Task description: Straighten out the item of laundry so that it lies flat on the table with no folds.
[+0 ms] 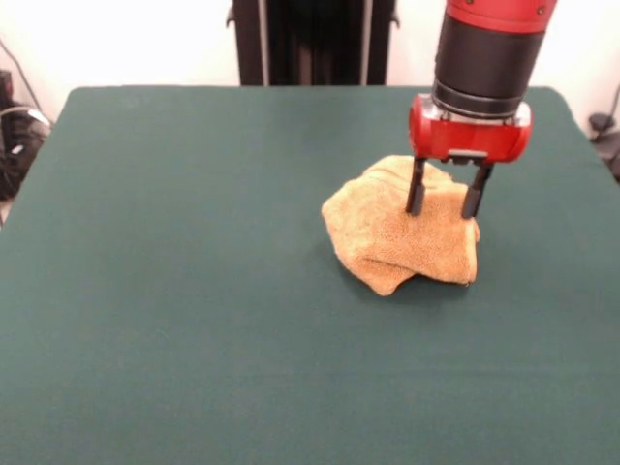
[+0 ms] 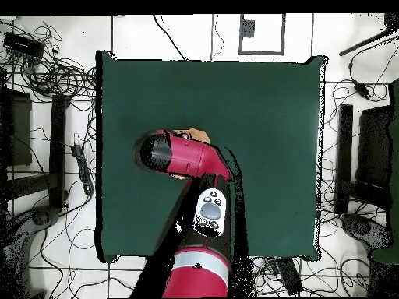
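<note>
Towel (image 1: 402,242) first, since it decides how you work: your claw (image 1: 444,205) hangs right over it with its two dark fingers (image 1: 416,189) spread apart and nothing between them, the tips down against the top of the heap or just above it; the front view does not settle which. Beneath the claw the orange-tan terry cloth sits bunched into a rounded lump, with a thick fold bulging along the edge nearest the front camera and creases running over its crown. From overhead the arm (image 2: 183,156) covers nearly all of it, and only a sliver of tan shows at the arm's far edge. Expect it to be light, soft and limp: it should sag from wherever you pinch it and drag easily, though the dark green felt-like table (image 1: 174,291) will probably grip the pile a little. No corner, tag or border band is clearly visible, so you will likely do best pinching a single outer layer at an exposed edge of the lump, not the thick middle, then drawing it outward. Plenty of bare table surrounds the heap.
</note>
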{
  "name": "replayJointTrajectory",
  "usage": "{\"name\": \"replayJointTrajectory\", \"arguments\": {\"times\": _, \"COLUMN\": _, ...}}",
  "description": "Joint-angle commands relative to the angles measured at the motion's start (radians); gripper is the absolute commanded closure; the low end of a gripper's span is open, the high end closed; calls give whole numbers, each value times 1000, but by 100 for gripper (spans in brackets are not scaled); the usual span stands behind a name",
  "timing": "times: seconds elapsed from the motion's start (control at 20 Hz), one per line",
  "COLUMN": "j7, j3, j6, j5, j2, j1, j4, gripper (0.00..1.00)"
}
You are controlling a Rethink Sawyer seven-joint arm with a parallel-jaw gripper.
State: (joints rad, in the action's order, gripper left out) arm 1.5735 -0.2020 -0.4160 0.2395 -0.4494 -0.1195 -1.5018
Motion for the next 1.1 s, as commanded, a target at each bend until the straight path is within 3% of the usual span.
{"name": "replayJointTrajectory", "arguments": {"times": 0.05, "j7": 190, "j3": 187, "j6": -79, "j5": 73, "j2": -49, "j1": 20, "j4": -107, "gripper": 0}}
{"name": "replayJointTrajectory", "arguments": {"times": 0.4, "j7": 185, "j3": 204, "j6": -92, "j5": 72, "j2": -81, "j1": 44, "j4": -132, "gripper": 0}}
{"name": "replayJointTrajectory", "arguments": {"times": 0.7, "j7": 183, "j3": 23, "j6": -133, "j5": -38, "j2": -59, "j1": -51, "j4": -39, "gripper": 0}}
{"name": "replayJointTrajectory", "arguments": {"times": 1.1, "j7": 184, "j3": 42, "j6": -158, "j5": -4, "j2": -25, "j1": -44, "j4": -77, "gripper": 0}}
